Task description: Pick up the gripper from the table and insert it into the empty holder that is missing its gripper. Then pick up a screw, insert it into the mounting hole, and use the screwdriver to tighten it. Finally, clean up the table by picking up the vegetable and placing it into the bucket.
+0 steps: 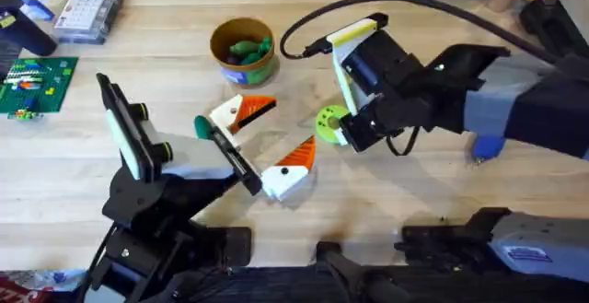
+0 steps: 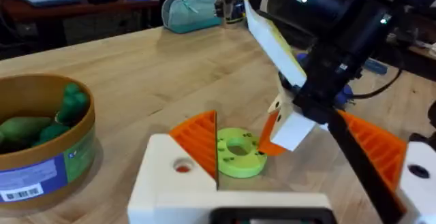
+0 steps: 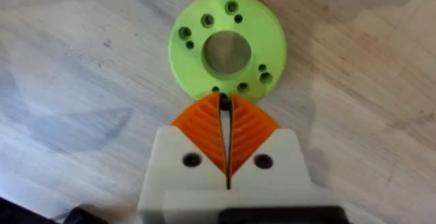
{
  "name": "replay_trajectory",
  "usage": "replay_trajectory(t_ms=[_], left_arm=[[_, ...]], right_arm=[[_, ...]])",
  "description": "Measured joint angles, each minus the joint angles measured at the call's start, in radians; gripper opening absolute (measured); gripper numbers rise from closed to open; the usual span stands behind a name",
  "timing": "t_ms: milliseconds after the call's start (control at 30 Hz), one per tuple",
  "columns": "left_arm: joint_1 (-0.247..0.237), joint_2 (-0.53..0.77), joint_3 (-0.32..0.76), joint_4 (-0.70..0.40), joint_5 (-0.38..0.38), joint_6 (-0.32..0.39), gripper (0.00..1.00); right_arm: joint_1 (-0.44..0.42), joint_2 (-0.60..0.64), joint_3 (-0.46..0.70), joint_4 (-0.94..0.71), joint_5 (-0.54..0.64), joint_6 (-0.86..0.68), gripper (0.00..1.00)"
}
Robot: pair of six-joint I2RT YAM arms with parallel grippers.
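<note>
Worktop (image 1: pixel 138 73) of pale wood, seen from above, with two robot arms reaching in from the near edge. The right gripper (image 3: pixel 225 105) is over the middle of the worktop, its white fingers with orange ribbed pads (image 3: pixel 204 125) pressed together with only a thin slit between them, holding nothing. The tips touch the rim of a flat lime-green disc with a round centre hole and several small holes, lying flat on the wood; whether the tips pinch its edge or merely meet it cannot be told. From overhead, the disc (image 1: pixel 330 122) sits just right of centre, under the right arm's wrist. The left gripper (image 1: pixel 267 142) stands wide, just left of the disc, one orange-padded finger (image 1: pixel 247 111) apart from the other, holding nothing. The bucket (image 1: pixel 243 52), a round tan tub with a bluish lower band, stands behind the left gripper, well apart from the disc, with darker green pieces (image 1: pixel 245 51) inside. A green circuit board (image 1: pixel 35 86) lies at the far left.
</note>
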Motion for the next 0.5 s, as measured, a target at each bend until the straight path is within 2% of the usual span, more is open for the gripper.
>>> replay_trajectory(t_ms=[233, 400, 500], left_arm=[[0.000, 0.000, 0.000, 0.000, 0.000, 0.000, 0.992], [0.000, 0.000, 0.000, 0.000, 0.000, 0.000, 0.992], [0.000, 0.000, 0.000, 0.000, 0.000, 0.000, 0.992]], right_arm=[[0.000, -0.009, 0.127, -0.124, -0.005, -0.010, 0.004], [0.000, -0.060, 0.249, -0.209, -0.005, -0.023, 0.004], [0.000, -0.092, 0.285, -0.217, -0.005, -0.025, 0.004]])
